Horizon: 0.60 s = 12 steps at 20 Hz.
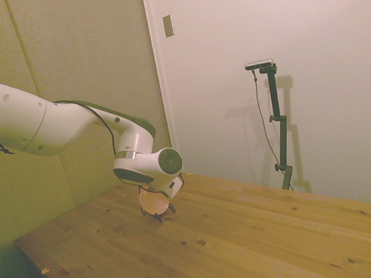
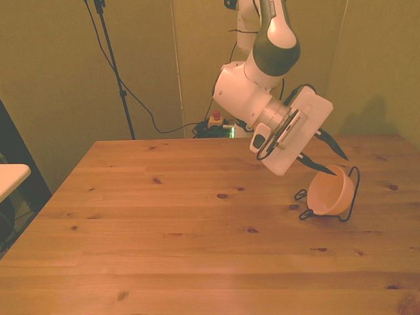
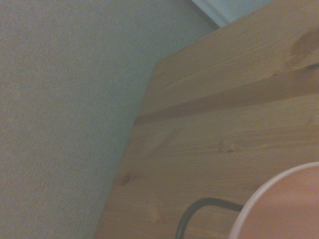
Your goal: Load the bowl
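My hand (image 2: 326, 155) hangs tilted over the small round pale pink plastic bowl (image 2: 330, 191), which sits propped on its side in the thin black wire rack (image 2: 353, 190) near the front view's right edge of the pale wooden worktop (image 2: 184, 223). My two dark fingers (image 2: 333, 144) are spread apart; the lower one looks to reach the bowl's upper rim, the other stands off above it, and whether either truly touches the bowl I cannot tell, so I would not say I have hold of anything. I judge the loading to be at its close: the bowl looks seated in the rack, and the job now is to leave it there. To do that well, I should keep the fingers wide and draw back along the line they point, up and away from the rim, not sideways, since a light plastic bowl leaning in a wire cradle will tip or roll out at a slight nudge. I should also mind the rack itself, which looks light enough to slide on the smooth wood. The bowl is plain and smooth, with a thin paler rim that shows up close in the wrist view (image 3: 279, 204), its hollow facing out toward the worktop's open middle, a loop of wire (image 3: 199, 211) curving just beside it.
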{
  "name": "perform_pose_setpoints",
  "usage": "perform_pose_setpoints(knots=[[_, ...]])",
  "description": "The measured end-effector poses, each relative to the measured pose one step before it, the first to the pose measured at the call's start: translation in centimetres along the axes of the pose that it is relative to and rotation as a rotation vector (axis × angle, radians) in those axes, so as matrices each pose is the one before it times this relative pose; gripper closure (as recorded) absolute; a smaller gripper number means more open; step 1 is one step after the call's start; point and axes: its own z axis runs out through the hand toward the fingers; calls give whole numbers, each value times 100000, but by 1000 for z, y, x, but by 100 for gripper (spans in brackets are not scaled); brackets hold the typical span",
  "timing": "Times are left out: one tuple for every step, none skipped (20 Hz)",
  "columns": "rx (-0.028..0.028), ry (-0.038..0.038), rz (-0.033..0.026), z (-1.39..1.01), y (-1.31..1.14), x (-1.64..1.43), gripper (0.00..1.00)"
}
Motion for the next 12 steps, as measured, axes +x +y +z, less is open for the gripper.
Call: perform_pose_setpoints(knots=[[-848,870,-448,-920,-156,-233,0],[-1771,596,-44,-928,-89,-371,0],[-1951,513,-139,-951,-111,-516,0],[-2464,524,77,-947,-27,-563,0],[-2308,529,162,-926,68,-648,0],[-2162,557,242,-866,148,-708,0],[-2390,663,244,-864,271,-739,0],[-2352,518,361,-723,374,-699,0],[-1859,427,555,-591,408,-654,0],[-1919,472,576,-531,497,-553,0],[-1583,528,720,-489,520,-432,0],[-1403,743,950,-548,591,-261,0]])
